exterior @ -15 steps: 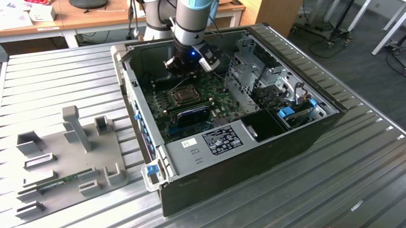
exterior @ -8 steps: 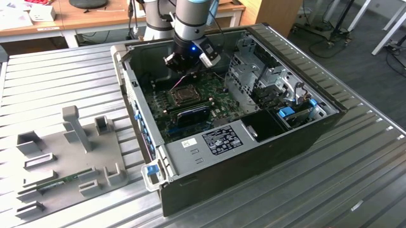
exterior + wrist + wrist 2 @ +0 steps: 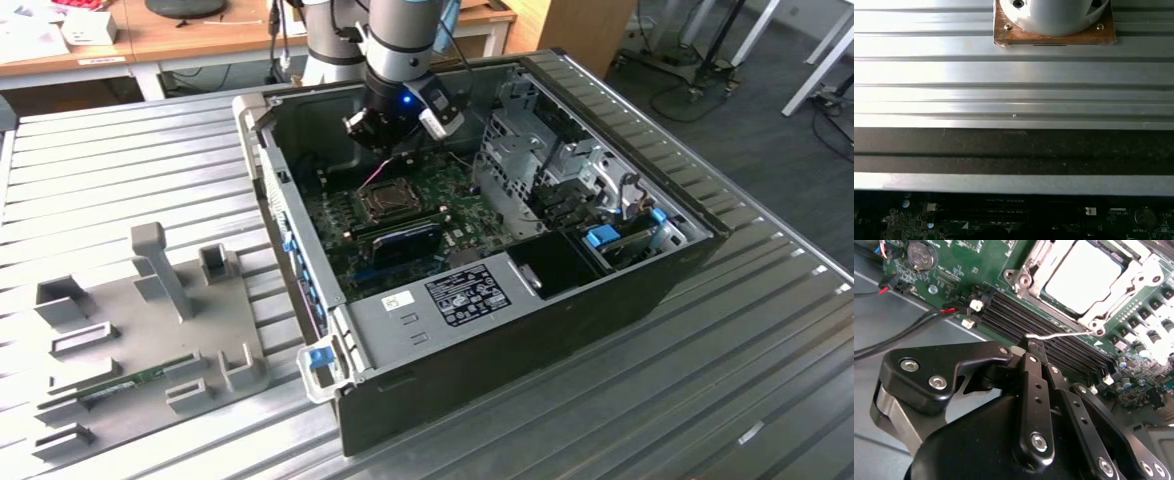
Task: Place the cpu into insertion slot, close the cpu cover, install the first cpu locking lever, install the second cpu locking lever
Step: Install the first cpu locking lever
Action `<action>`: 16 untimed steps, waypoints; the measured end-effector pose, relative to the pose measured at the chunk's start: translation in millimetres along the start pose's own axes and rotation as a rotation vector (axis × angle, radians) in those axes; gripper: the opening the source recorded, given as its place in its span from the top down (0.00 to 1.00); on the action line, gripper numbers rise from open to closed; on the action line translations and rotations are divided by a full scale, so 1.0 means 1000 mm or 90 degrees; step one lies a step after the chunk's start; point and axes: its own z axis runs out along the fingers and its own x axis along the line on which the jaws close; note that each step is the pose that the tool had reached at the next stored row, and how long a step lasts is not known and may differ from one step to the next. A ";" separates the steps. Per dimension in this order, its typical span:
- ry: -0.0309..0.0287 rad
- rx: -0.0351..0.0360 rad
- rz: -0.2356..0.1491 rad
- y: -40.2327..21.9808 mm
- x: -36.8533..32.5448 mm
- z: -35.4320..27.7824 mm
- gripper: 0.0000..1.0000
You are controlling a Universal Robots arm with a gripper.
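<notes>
The claw (image 3: pixel 1029 346) is clenched, its black fingertips drawn together over the long black memory slots (image 3: pixel 1019 315), and the free end of a thin silvery locking lever (image 3: pixel 1059 334) meets those tips. Whether the wire is pinched between them or only pressed by them, I cannot tell. From there the lever runs to a corner of the cpu cover (image 3: pixel 1119 297), which lies flat over the cpu (image 3: pixel 1083 276). The cpu sits in the insertion slot (image 3: pixel 362 200) on the green circuit board (image 3: pixel 954 270), so the work in hand looks like seating a lever rather than placing the chip. To do it well, I judge the claw should bear on the very end of the wire and push it down and sideways in one smooth arc, keeping the tips off the memory slots and away from the loose cables (image 3: pixel 904 325) beside them. A slip here would let the springy wire snap back. The cpu shows a glaring, white metal top framed by the cover's bright window. In the exterior view the claw (image 3: pixel 396 150) hangs just beside the slot, inside the open computer case (image 3: pixel 561 330), which lies on the ribbed bench (image 3: pixel 134 150).
</notes>
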 end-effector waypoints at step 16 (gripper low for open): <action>-0.0050 0.0006 -0.001 0.0028 0.0160 -0.0024 0.90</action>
